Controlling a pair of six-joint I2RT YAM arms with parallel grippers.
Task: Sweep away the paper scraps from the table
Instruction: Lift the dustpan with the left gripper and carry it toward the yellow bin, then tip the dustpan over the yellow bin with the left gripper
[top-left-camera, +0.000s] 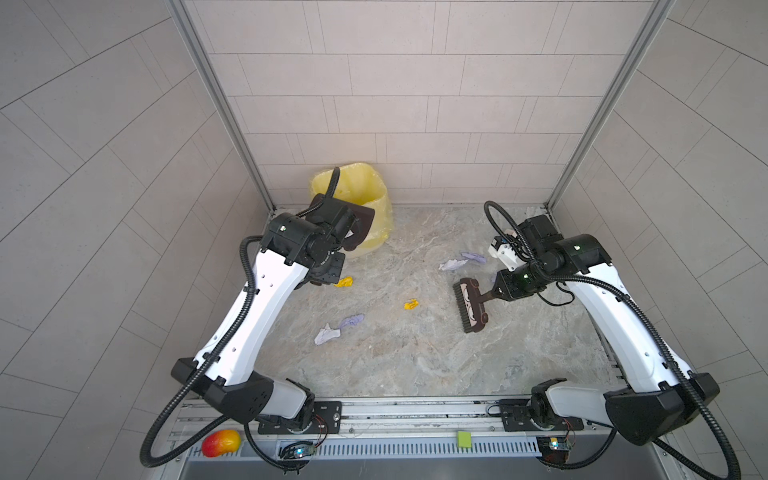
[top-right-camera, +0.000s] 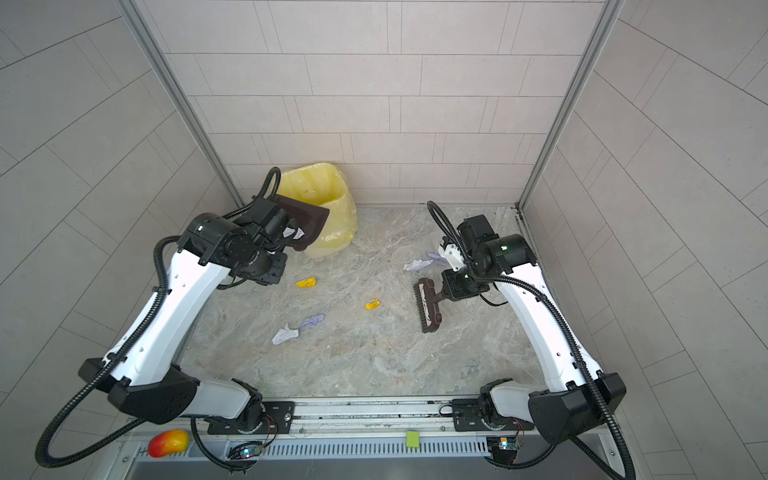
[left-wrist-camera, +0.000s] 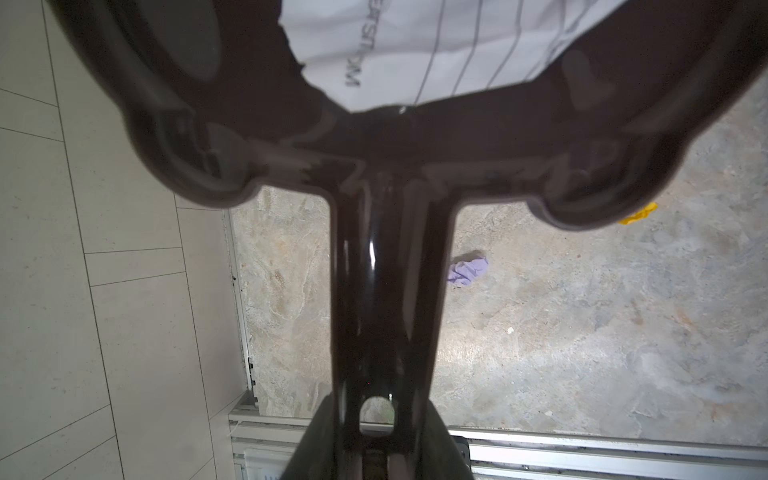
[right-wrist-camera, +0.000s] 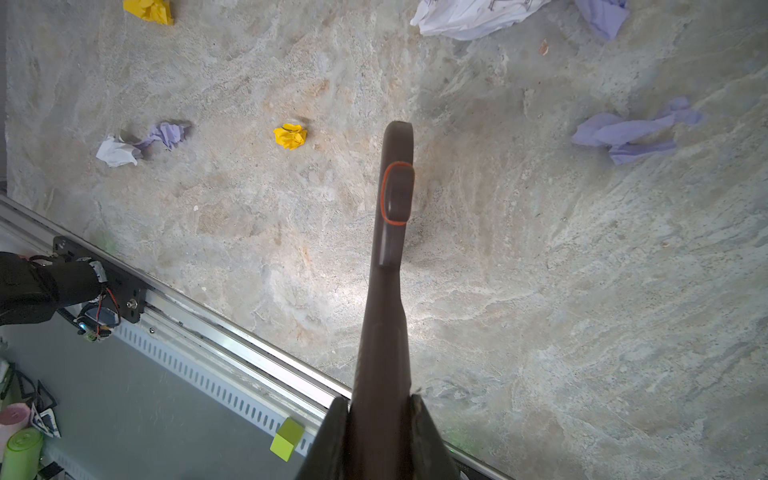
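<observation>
The dustpan (left-wrist-camera: 390, 291) handle fills the left wrist view. The left gripper (left-wrist-camera: 376, 419) is clamped on its end, one finger on each side. A white lined piece of paper (left-wrist-camera: 415, 50) lies in the pan.

In both top views the left arm reaches toward the far left corner with its wrist raised. It holds the pan off the counter (top-left-camera: 415, 353), with the pan's wide edge against the mouth of the yellow-bagged bin (top-left-camera: 382, 208).

The right arm stretches along the right side, its wrist turned inward toward the middle. The right gripper (right-wrist-camera: 380, 411) is closed tight on the handle of the brown brush (top-left-camera: 469, 307). The brush head sits low over the counter with its bristles facing the left arm; whether they touch the surface cannot be told.

The paper scraps are spread over the counter:
- A white one (top-left-camera: 453, 264) and a lilac one (top-left-camera: 473, 257) lie just beyond the brush head.
- A yellow one (top-left-camera: 411, 304) lies in the open middle.
- Another yellow one (top-left-camera: 345, 282) lies near the left wrist.
- A lilac scrap (top-left-camera: 351, 322) and a white scrap (top-left-camera: 326, 334) lie touching, nearer the front.

Nothing stands between the brush and the middle scraps. A mango-shaped toy (top-left-camera: 221, 443) and a small green square (top-left-camera: 464, 439) sit on the front rail, off the counter.
</observation>
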